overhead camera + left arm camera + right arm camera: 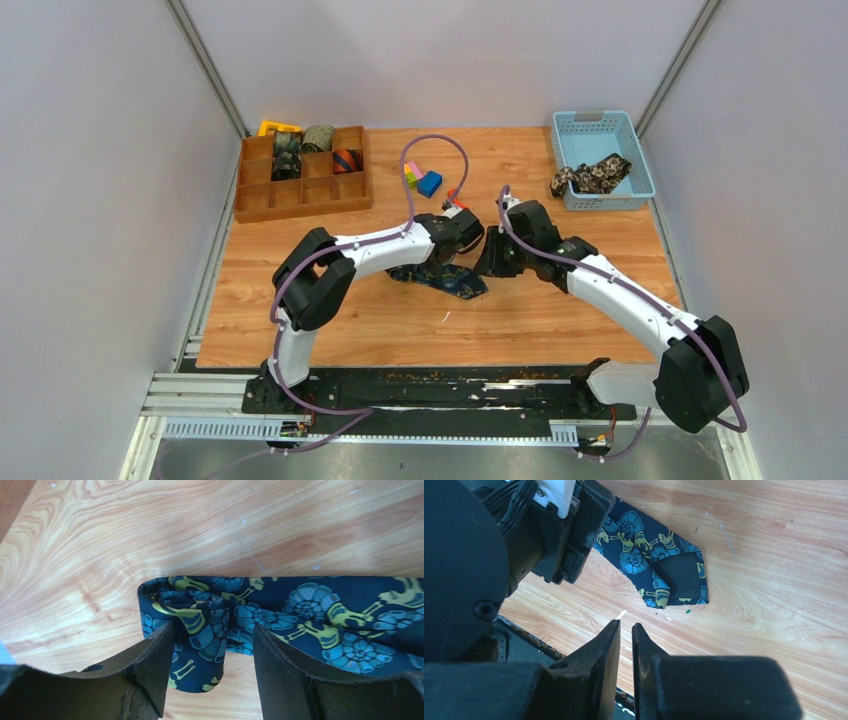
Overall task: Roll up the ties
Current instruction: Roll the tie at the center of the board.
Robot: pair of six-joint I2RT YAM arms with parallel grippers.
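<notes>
While right end effector (pixel 626 626) sits near-closed, empty, left end effector (pixel 212 629) gapes astride tie (pixel 320 605).

Navy tie (pixel 300 605) with gold-teal paisley; pale blue basket (pixel 600 143)

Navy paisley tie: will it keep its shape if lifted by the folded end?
Probably floppy: the navy tie bends softly over itself. Its loose fold at the left gripper would likely unroll. Thin and flat, so probably light.
</notes>
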